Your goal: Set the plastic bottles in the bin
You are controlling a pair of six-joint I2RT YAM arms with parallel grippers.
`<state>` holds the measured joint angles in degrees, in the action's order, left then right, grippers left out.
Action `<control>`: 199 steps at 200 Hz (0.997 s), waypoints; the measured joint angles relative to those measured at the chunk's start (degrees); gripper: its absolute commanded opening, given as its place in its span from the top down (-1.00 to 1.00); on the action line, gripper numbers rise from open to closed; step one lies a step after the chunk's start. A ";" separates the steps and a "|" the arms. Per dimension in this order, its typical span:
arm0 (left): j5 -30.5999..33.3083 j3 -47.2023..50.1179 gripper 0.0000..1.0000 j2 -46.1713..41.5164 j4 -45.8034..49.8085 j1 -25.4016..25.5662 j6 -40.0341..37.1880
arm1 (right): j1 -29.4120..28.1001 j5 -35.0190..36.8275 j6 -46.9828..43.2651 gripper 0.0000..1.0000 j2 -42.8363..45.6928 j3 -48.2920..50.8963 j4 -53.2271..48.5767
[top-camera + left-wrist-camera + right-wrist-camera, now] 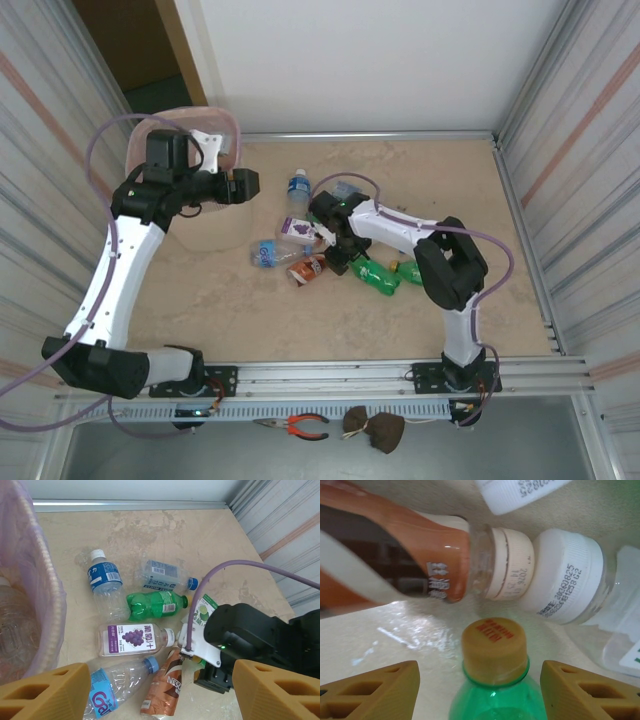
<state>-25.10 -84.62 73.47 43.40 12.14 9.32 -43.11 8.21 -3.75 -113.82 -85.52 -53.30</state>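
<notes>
The pale pink bin (232,133) stands at the back left, with clear bottles inside it (12,615). Several plastic bottles lie mid-table: blue-labelled (297,187), grape-labelled (298,229), a clear one with a light-blue label (268,252), a brown one (307,269) and green ones (375,275). My left gripper (245,186) hovers open beside the bin, looking down on the pile (161,680). My right gripper (480,672) is low among the bottles. Its fingers (375,690) flank the neck of a green bottle with a yellow cap (495,647), with a gap on each side.
The brown bottle's cream cap (512,562) and a white-capped bottle (565,582) lie just beyond the green one. Corrugated walls (580,150) enclose the table on both sides. Pliers (300,427) lie below the front rail (350,378).
</notes>
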 measured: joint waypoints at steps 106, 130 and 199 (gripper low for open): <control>0.00 0.02 -0.50 0.00 -0.02 0.26 0.02 | -0.04 2.51 -1.01 0.05 -4.35 -1.09 0.17; 0.02 0.11 -0.50 0.00 -0.02 0.26 0.00 | -0.04 2.51 -1.22 0.15 -4.35 -1.18 0.33; -0.24 0.37 -0.49 -0.04 -0.57 0.37 0.00 | -0.07 2.54 -1.22 0.27 -2.95 -1.16 0.26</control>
<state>-25.34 -84.25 73.43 42.83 12.51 9.32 -43.18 10.74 -4.97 -116.77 -86.67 -53.04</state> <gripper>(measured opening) 0.748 0.372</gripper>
